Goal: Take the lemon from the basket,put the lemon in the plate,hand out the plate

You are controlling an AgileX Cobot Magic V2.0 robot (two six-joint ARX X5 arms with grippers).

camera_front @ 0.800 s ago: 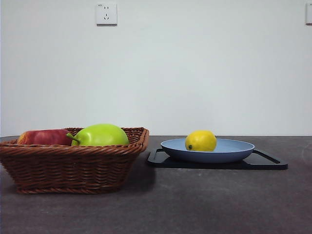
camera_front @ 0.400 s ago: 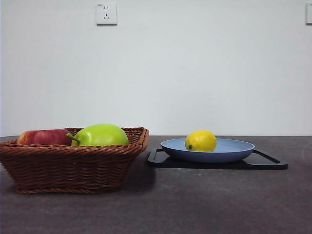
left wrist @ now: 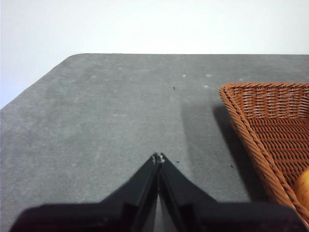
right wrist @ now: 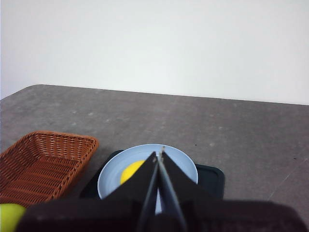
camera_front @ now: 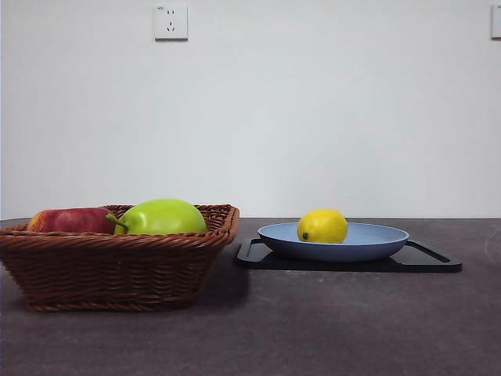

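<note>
While both arms hang clear above the tabletop (camera_front: 313,329), the lemon (camera_front: 322,226) lies in the plate (camera_front: 376,241), which sits on a black tray (camera_front: 430,262) beside the basket (camera_front: 117,270). The left gripper (left wrist: 159,156) is clenched and empty near the basket's outer side. The right gripper (right wrist: 160,153) is likewise clenched, empty, short of the plate.

No readable text, labels, brands, numbers or signs in view.
</note>
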